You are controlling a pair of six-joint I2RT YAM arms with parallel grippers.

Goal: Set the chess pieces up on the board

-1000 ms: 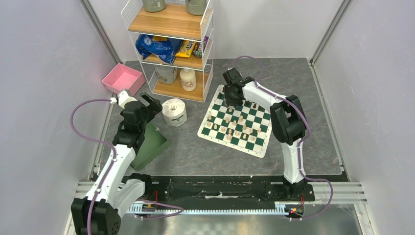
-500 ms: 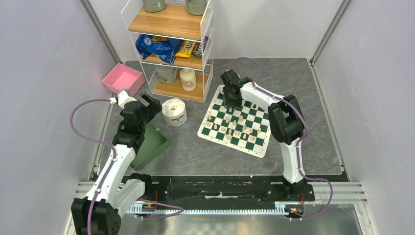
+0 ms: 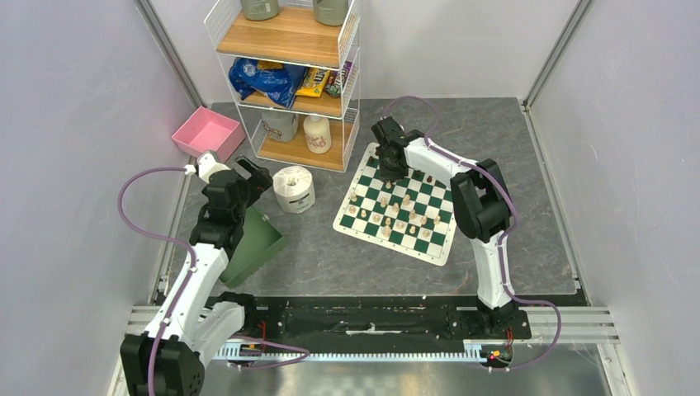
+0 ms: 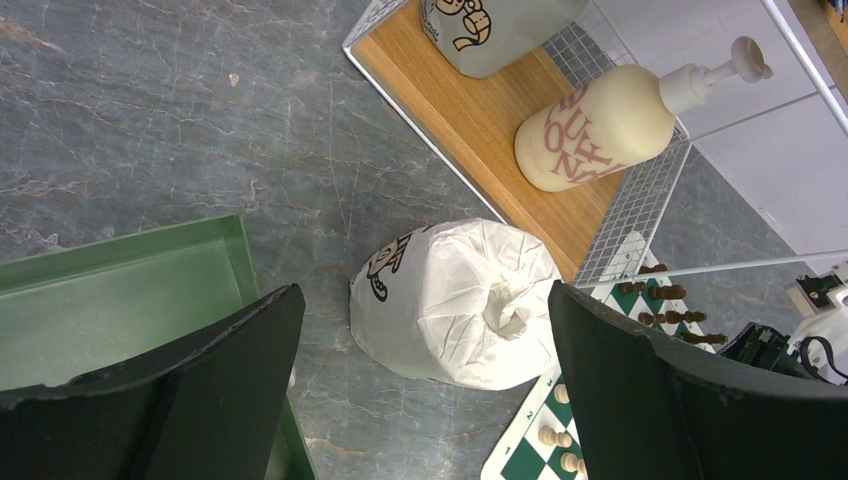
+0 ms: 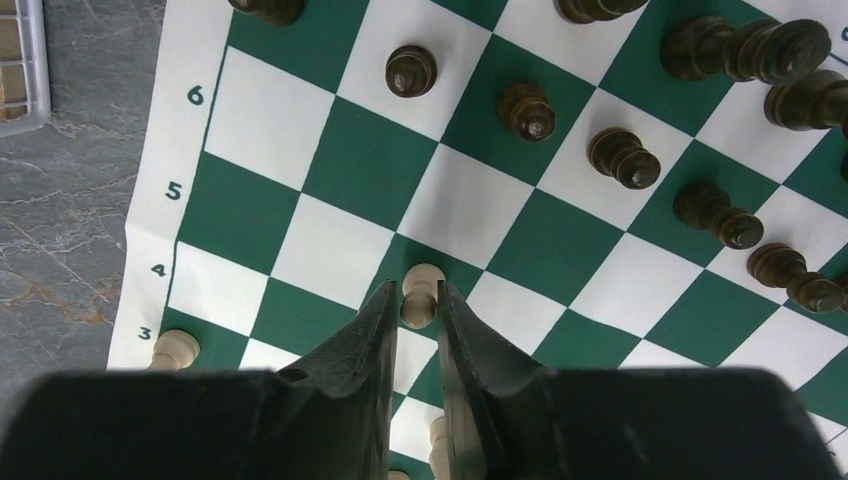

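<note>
The green-and-white board [image 3: 435, 247] lies right of centre, with cream chess pieces [image 3: 396, 219] on its near rows and dark brown ones [image 5: 625, 158] along the far rows. My right gripper [image 5: 415, 290] hangs over the board's far left part [image 3: 393, 169]. Its fingers are drawn in on both sides of a cream pawn [image 5: 421, 300], which stands on a green square in the row marked 5. My left gripper [image 4: 422, 295] is wide open and holds nothing. It hovers off the board above the green bin [image 3: 256, 243] and the toilet roll [image 4: 455, 300].
A wire shelf [image 3: 297, 74] with a lotion bottle [image 4: 600, 125] and snack bags stands just behind the board's far left corner. A pink bin [image 3: 206, 132] sits at the far left. The toilet roll [image 3: 294, 189] stands between the green bin and the board.
The right gripper has come down slightly and narrowed its fingers around the cream pawn. The left arm has not moved.
</note>
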